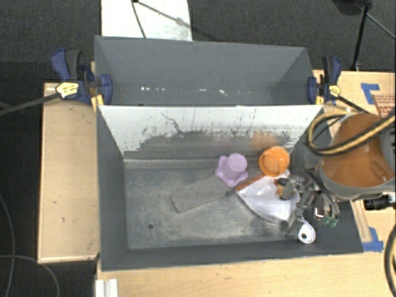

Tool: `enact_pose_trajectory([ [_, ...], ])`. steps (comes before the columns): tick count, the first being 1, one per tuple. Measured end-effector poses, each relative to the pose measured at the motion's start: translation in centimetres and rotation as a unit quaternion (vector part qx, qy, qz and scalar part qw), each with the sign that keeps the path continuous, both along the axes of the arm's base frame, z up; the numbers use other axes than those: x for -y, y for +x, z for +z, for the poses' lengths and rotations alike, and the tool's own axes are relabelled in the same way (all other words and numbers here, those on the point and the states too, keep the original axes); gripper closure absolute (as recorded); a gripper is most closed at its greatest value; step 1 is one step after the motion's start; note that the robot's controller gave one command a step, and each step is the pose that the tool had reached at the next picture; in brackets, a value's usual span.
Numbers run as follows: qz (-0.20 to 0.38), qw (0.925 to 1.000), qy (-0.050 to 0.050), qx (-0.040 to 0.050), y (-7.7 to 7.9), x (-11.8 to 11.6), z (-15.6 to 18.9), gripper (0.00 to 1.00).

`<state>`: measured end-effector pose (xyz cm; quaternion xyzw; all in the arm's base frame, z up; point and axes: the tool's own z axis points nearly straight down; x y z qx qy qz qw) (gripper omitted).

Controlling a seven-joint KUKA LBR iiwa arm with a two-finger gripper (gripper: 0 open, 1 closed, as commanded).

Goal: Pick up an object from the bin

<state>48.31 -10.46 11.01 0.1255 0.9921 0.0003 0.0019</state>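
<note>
gripper [296,210] low at the bin's right end, open or closed i can't tell, crumpled white plastic piece [267,202] against its tip toward mid-bin: likely light, thin, slippery, so pinch a raised fold.

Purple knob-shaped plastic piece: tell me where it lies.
In the camera view, the purple plastic piece lies right of centre near the bin's back wall, just left of the round orange object.
</note>
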Motion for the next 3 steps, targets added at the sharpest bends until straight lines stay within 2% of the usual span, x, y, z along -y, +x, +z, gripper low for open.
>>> enact_pose_trajectory([
  [1,-0.069,0.9976,0.000,-0.0022,-0.13,-0.57,-4.14,0.00],
  [2,-0.148,0.9889,0.002,-0.0032,-0.30,0.30,-4.07,1.00],
  [3,-0.148,0.9890,0.001,-0.0032,-0.29,0.30,-4.07,1.00],
])
